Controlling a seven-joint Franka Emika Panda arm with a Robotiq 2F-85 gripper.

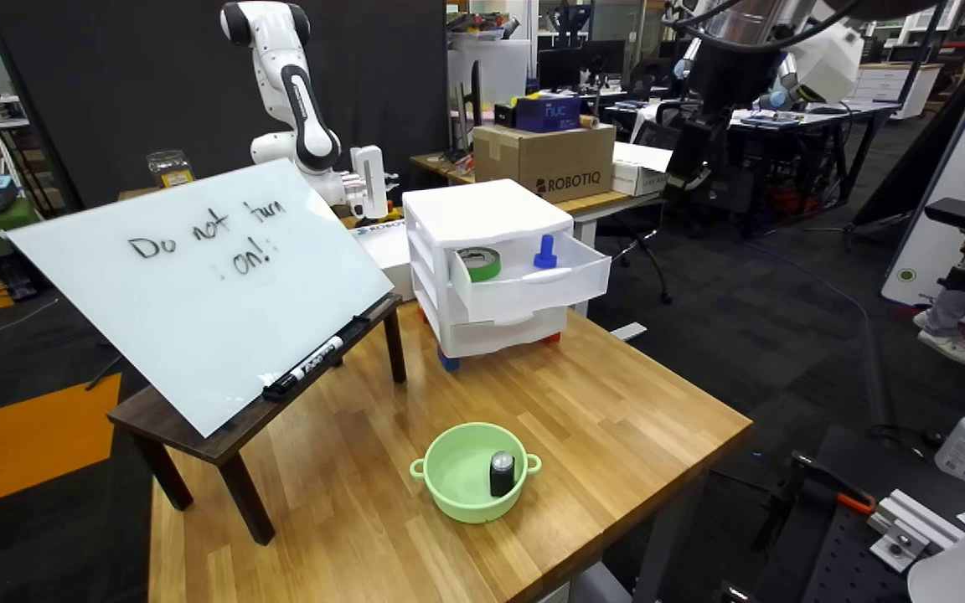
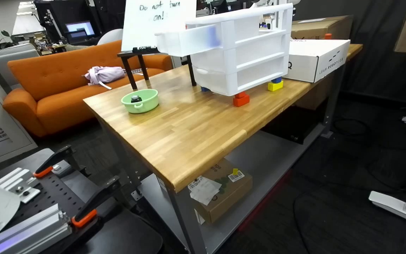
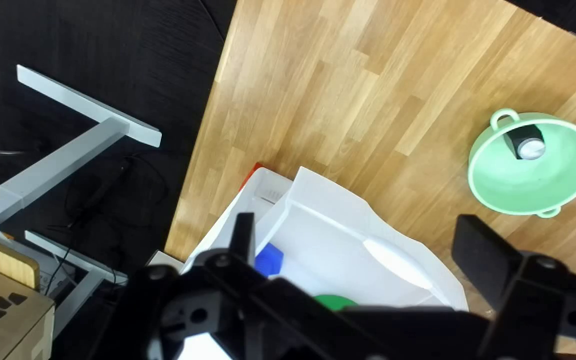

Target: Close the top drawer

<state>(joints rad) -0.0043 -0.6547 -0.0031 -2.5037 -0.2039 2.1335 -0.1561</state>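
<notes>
The top drawer is pulled out of the white drawer unit. It also sticks out of the unit in an exterior view. A blue bolt-shaped piece and a green tape roll lie in it. The lower drawer sits in the unit. In the wrist view the drawer lies below and between my spread fingers. My gripper is open and holds nothing. In an exterior view my gripper hangs above and beyond the drawer front, apart from it.
A green bowl with a black object stands on the wooden table. A whiteboard leans on a dark stand left of the unit. Colored blocks support the unit. A white box stands behind it.
</notes>
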